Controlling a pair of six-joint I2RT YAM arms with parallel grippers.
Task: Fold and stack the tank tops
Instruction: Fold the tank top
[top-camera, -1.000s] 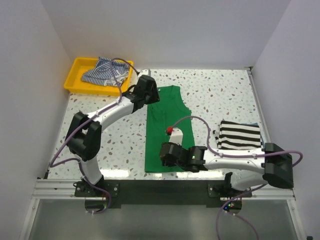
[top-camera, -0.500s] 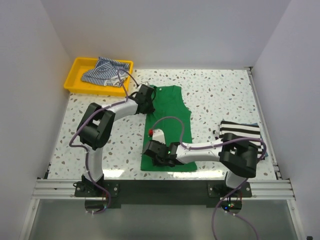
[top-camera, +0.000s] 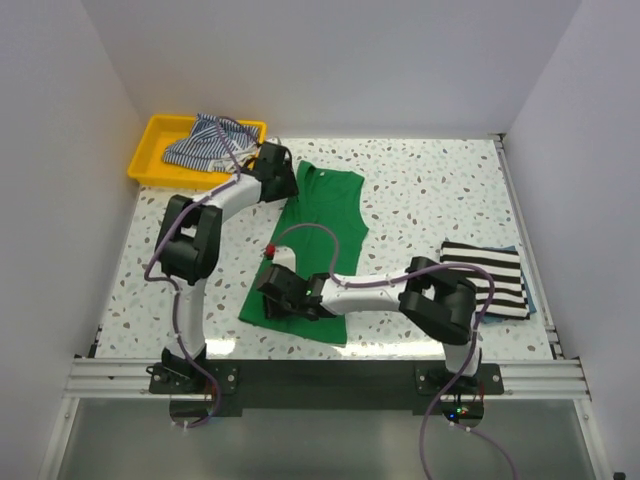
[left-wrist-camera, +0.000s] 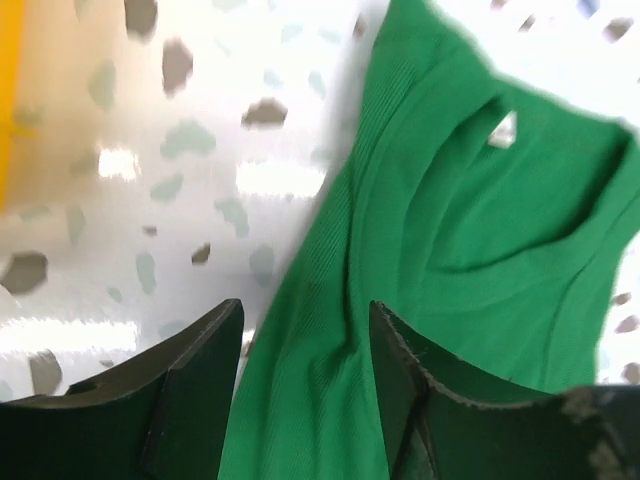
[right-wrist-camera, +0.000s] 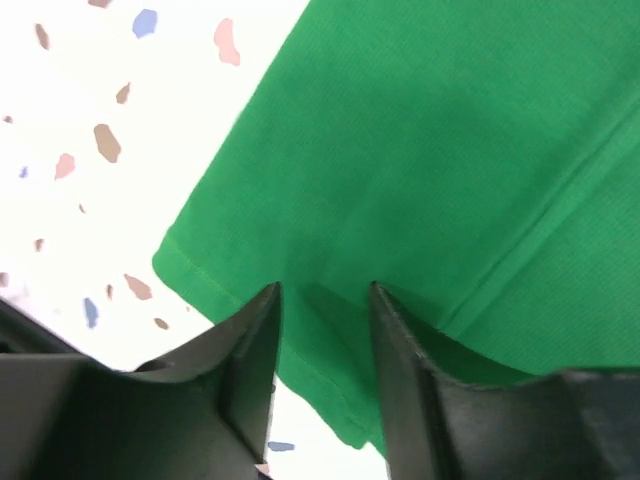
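The bright green tank top (top-camera: 325, 215) lies flat and slanted on the speckled table, neckline at the back, hem at the near left. My left gripper (top-camera: 283, 183) is at its back left shoulder strap. In the left wrist view its jaws stand open (left-wrist-camera: 305, 310) with the green strap (left-wrist-camera: 330, 330) between them, not pinched. My right gripper (top-camera: 272, 296) is low over the near left hem, open (right-wrist-camera: 323, 290), with the green hem corner (right-wrist-camera: 300, 350) under the gap. The black-and-white striped tank top (top-camera: 485, 275) lies folded at the right. The blue-and-white striped one (top-camera: 205, 140) is bunched in the tray.
The yellow tray (top-camera: 145, 165) sits at the back left corner, close behind my left gripper. White walls close in the table at the back and both sides. The right arm reaches across the near edge, over the green top's lower part.
The green top has swung and slid to the left, its hem now at the near left. Both grippers moved left with it, and their jaws closed briefly and opened again.
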